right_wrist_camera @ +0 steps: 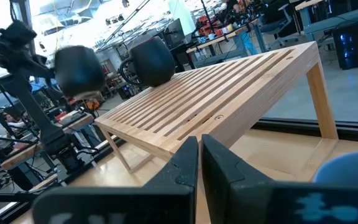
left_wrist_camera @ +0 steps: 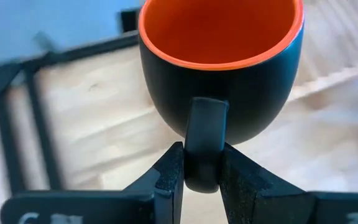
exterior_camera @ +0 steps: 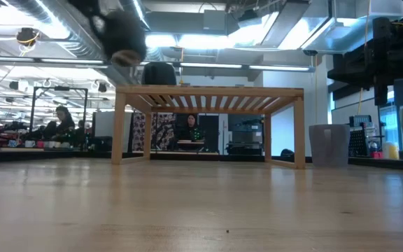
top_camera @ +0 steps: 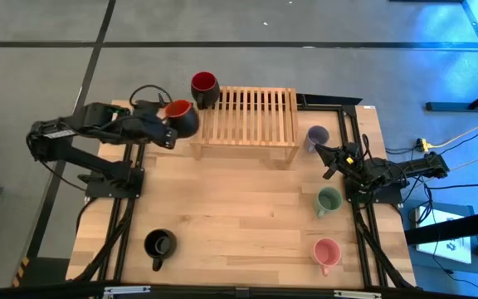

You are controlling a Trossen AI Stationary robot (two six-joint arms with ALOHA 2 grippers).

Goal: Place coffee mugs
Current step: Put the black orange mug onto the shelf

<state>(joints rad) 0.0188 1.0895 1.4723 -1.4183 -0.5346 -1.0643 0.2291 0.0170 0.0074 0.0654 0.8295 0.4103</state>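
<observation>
The wooden bench (top_camera: 239,208) stood on a grey floor, with a slatted wooden rack (top_camera: 251,120) at its back edge. A little to the left of the rack and toward the front of the bench, a black mug (top_camera: 159,244) sat on the wood. Just left of the rack, the left end effector (left_wrist_camera: 201,171) held a red-orange mug (top_camera: 181,116) up in the air, its two fingers (left_wrist_camera: 169,180) squeezed on the handle. The mug was dark outside and orange inside. On the rack's back left corner stood a dark red mug (top_camera: 204,88). Just right of the rack sat a lavender-blue mug (top_camera: 317,137). Right of the rack and nearer the front, the right end effector (top_camera: 332,163) waited well above the wood by the bench's right edge, its fingers pressed together and holding nothing. Farther toward the front on that side sat a green mug (top_camera: 329,201), then a pink mug (top_camera: 327,252).
</observation>
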